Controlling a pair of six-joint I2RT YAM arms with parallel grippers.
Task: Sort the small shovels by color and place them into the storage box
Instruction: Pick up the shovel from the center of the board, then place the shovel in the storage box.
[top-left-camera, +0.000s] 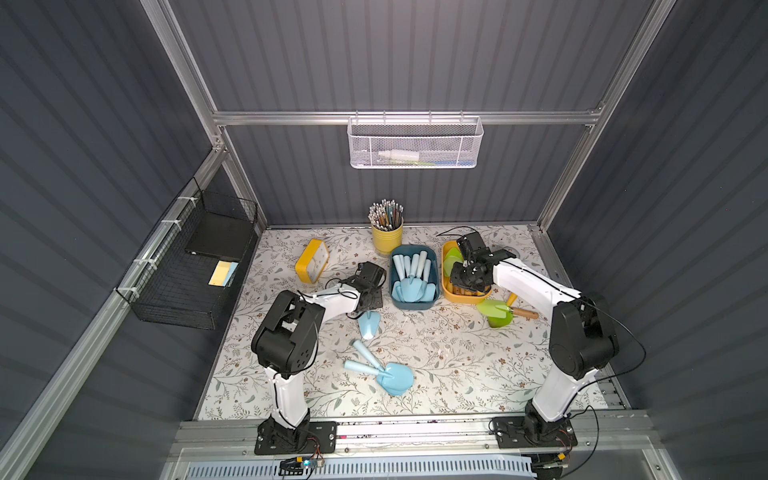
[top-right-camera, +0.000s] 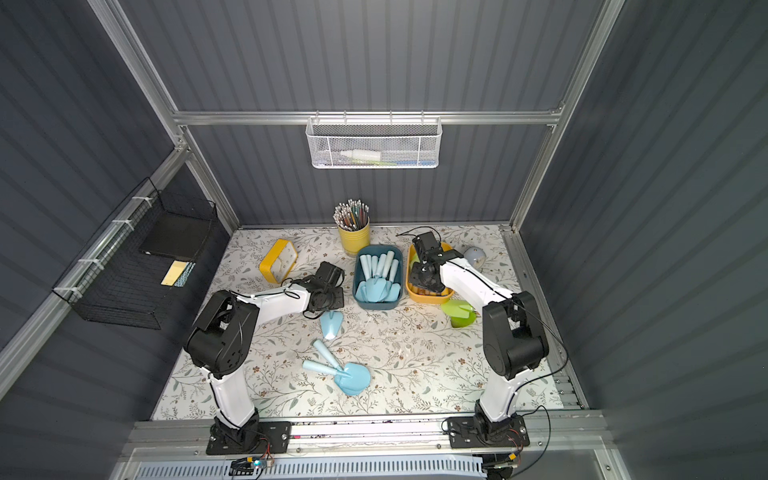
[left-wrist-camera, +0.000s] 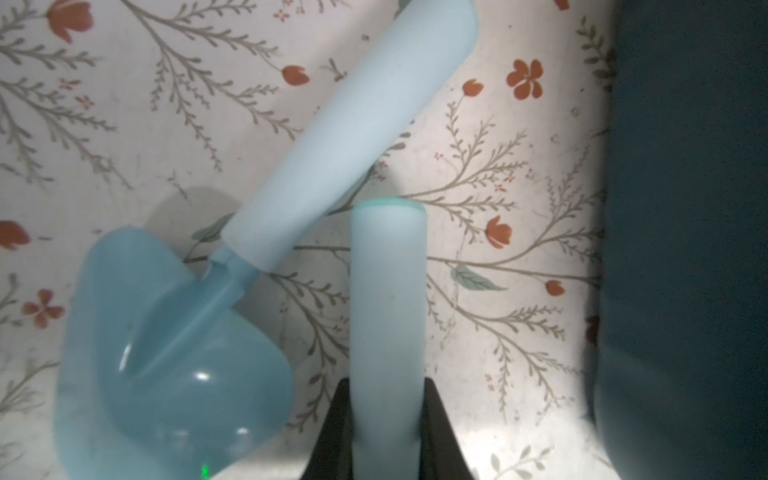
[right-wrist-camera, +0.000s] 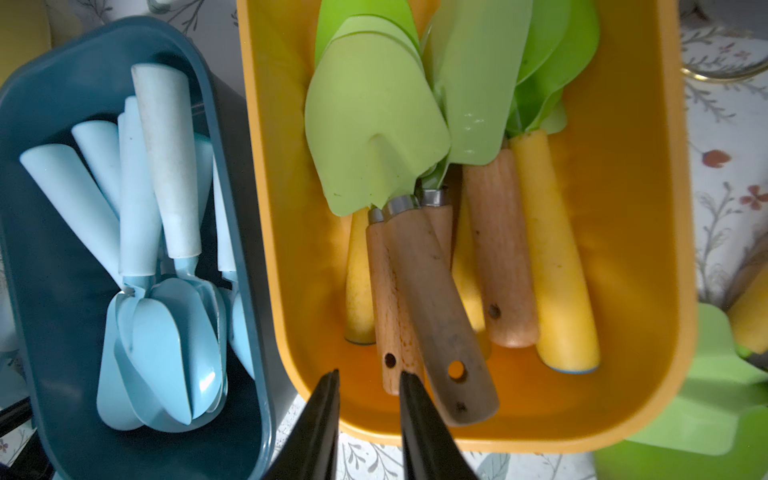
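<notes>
The left gripper (left-wrist-camera: 386, 382) is clamping a pale blue shovel (left-wrist-camera: 388, 291) by its handle, low over the table's (top-left-camera: 436, 353) middle, beside the blue box (top-left-camera: 413, 306). The right gripper (right-wrist-camera: 368, 376) is hovering over the yellow box (right-wrist-camera: 648, 208) close to its near edge, jaws narrowly apart and empty.

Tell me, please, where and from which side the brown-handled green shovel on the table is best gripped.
Probably the brown handle, mid-length, from straight above, jaws across it. It lies flat on the table and sticks out clear of its neighbours, whereas the thin green blade overlaps the blade of the yellow-handled shovel.
</notes>
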